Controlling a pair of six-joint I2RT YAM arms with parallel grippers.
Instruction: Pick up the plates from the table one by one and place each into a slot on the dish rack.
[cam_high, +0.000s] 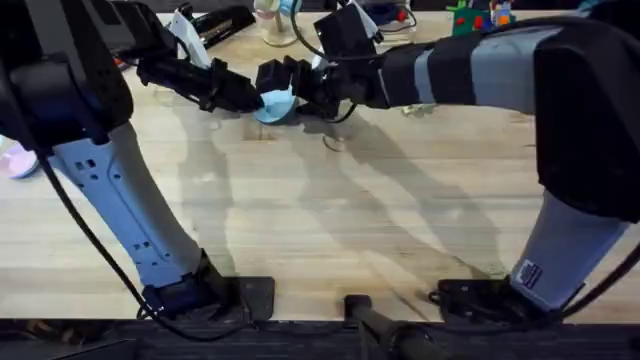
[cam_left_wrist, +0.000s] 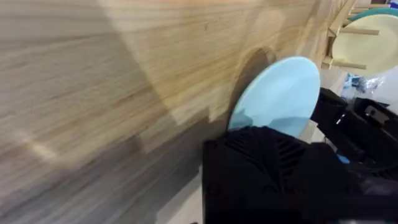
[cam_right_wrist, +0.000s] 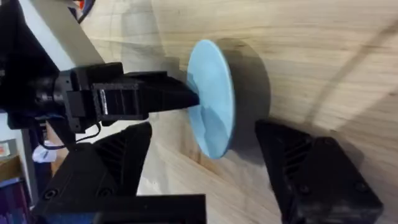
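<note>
Two grippers meet at the sky-blue plate, which stands on edge on the table. The left gripper pinches its rim, while the right gripper straddles it, jaws wide (not touching). Beyond the blue plate, the cream-yellow plate sits in the dish rack.

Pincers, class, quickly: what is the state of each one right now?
Left pincer: shut on the blue plate, gripping its rim.
Right pincer: open, fingers either side of the blue plate, not touching it.
</note>
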